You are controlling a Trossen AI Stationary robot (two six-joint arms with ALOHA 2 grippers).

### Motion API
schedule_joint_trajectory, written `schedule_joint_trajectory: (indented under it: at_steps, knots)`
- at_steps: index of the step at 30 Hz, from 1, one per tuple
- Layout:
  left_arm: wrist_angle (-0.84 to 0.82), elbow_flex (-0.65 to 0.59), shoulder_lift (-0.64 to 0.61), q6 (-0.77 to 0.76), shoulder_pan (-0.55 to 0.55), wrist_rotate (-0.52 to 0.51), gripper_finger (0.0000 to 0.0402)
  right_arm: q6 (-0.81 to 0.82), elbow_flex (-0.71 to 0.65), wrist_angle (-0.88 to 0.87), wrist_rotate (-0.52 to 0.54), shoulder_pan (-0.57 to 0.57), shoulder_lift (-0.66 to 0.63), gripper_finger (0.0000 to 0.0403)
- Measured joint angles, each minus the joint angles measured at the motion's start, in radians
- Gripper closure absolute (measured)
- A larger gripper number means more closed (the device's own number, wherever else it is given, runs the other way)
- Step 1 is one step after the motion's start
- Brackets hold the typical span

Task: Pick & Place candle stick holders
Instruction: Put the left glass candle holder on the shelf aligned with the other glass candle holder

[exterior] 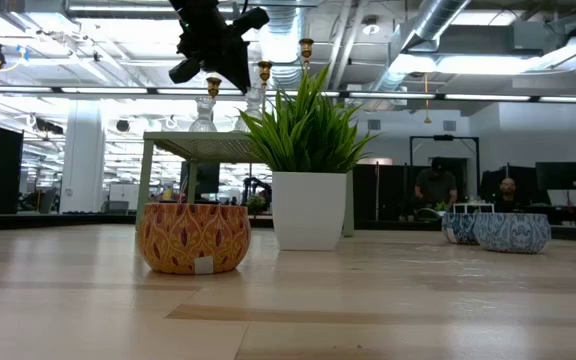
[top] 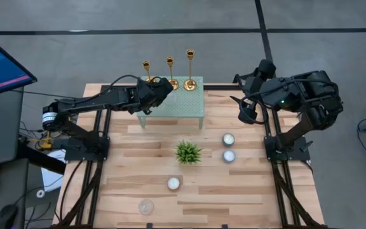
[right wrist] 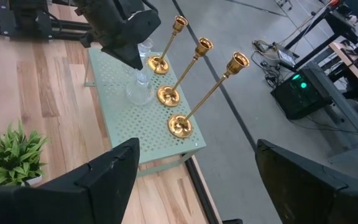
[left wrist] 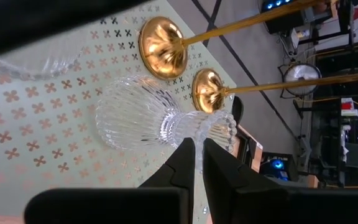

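High view: the left gripper (top: pixel 164 84) reaches over a small pale green perforated stand (top: pixel 189 102) at the far side of the wooden table (top: pixel 246 191). Its fingers are nearly closed, and in the left wrist view their tips sit at the rim of a ribbed clear glass holder (left wrist: pixel 138 115); whether they actually pinch that rim cannot be told. The three gold candle stick holders (top: pixel 170 71) stand upright in a row on the stand's far edge, just beyond this gripper, none of them held. The nearest two bases (left wrist: pixel 162 46) lie close beside the glass holder. The right gripper (top: pixel 250 113) hangs off to the stand's other side, well apart from the candlesticks, its fingers spread wide and empty. Nearer the table's front stand a small potted plant (top: pixel 188 152) and white tealights (top: pixel 228 139).
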Motion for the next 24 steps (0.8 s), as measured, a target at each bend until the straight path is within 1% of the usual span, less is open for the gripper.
schedule_joint_trajectory:
  at_steps: [24]
  knots:
    - [0.0,0.0,-0.001,0.012,0.0,-0.002,0.0382,0.001,0.0,0.0,0.0,0.0,0.0,0.0092]
